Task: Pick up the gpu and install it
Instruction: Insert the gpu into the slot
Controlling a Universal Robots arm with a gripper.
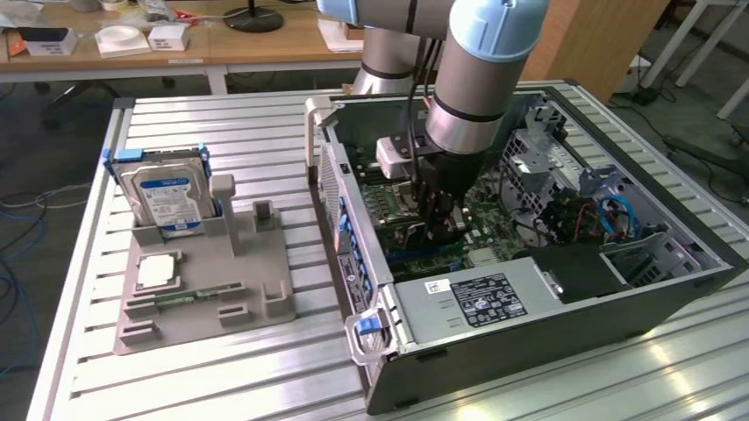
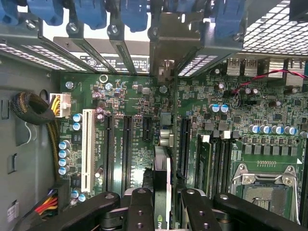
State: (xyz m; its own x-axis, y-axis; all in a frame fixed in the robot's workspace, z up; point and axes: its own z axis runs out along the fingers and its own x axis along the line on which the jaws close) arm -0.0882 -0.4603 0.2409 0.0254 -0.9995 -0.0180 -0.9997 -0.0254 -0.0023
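Wrist view: claw point(image 2: 162, 204) pinches the gpu point(image 2: 162, 166) edge-on over the motherboard point(image 2: 130, 110) slots; pickup looks done, seating apparently unfinished.

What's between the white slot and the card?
Black slots on the green board, in the wrist view, between the white slot and the gpu.

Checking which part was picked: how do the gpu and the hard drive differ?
The gpu sits in the gripper inside the computer case, over the motherboard; the hard drive stands in the grey holder outside it. The gpu is a thin card; the hard drive is thick, silver, blue-labelled. Both stand on edge.
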